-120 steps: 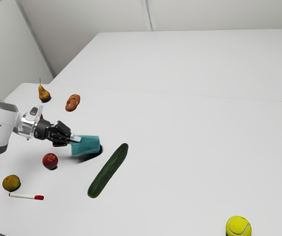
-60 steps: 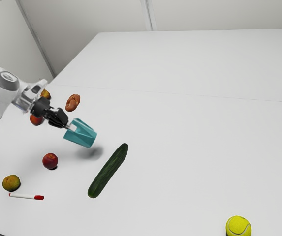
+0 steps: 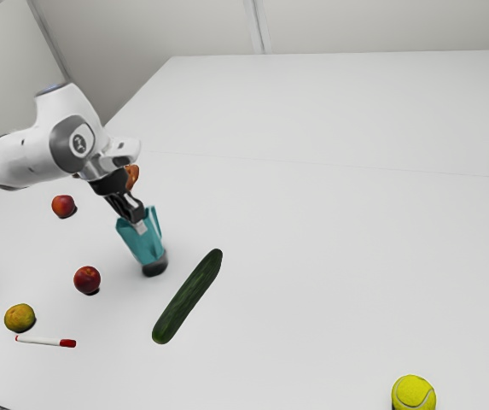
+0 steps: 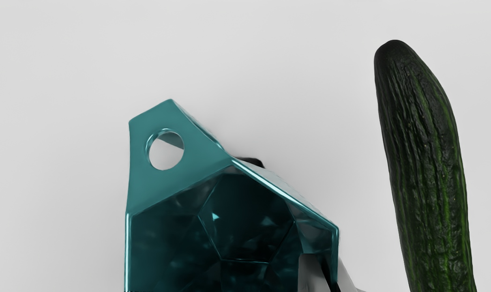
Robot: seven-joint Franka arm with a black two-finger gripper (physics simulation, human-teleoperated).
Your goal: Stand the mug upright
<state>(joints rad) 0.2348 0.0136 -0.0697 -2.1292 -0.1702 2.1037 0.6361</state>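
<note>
The black gripper (image 3: 140,226) points steeply down in the exterior view, shut on the upper wall of the teal mug (image 3: 147,246). The mug leans a little, with its open end up and its lower end close to a dark shadow on the table; whether it touches the table I cannot tell. Looking into the faceted mug (image 4: 245,219) in the wrist view, I see the gripper (image 4: 330,269) with one finger inside the wall and the other outside. The mug's handle, with a round hole, juts out away from the fingers.
A cucumber (image 3: 188,295) lies beside the mug on the white table (image 3: 312,256). Toward the exterior view's left are a dark red fruit (image 3: 87,279), another red fruit (image 3: 63,206), a greenish-orange fruit (image 3: 20,318) and a marker (image 3: 46,341). A tennis ball (image 3: 414,394) sits far off.
My hand has risen and swung from nearly level to pointing steeply down, carrying the mug. The mug has turned from lying on its side to nearly upright, its open end now up.
</note>
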